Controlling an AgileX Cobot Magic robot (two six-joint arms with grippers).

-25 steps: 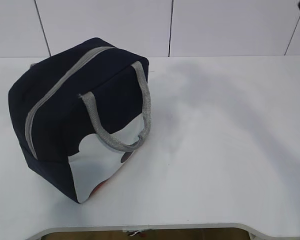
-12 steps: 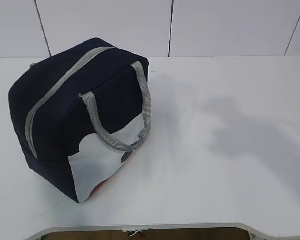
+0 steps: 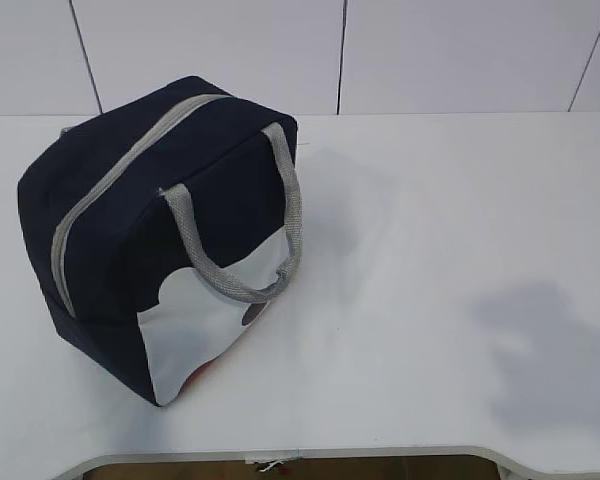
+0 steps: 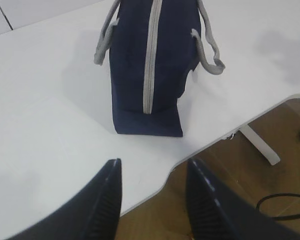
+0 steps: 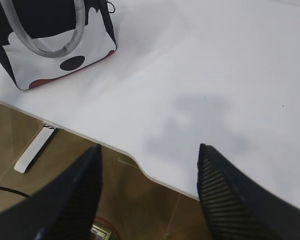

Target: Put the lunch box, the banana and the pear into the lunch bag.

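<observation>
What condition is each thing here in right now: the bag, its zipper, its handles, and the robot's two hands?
Boxy navy-blue fabric lunch bag: standing upright on the white table.
Grey zipper: closed along the top.
Grey webbing handles: flopped down over the sides.
Left hand: open, empty, off the table's near edge.
Right hand: open, empty, over the table's edge.

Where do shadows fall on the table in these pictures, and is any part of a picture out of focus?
Exterior view: a soft grey shadow lies on the white table at lower right, nothing standing there; the lunch bag looks sharp. Right wrist view: a faint shadow sits near the table edge; the open right claw is slightly soft. Left wrist view: the open left claw is blurred at the bottom.
</observation>
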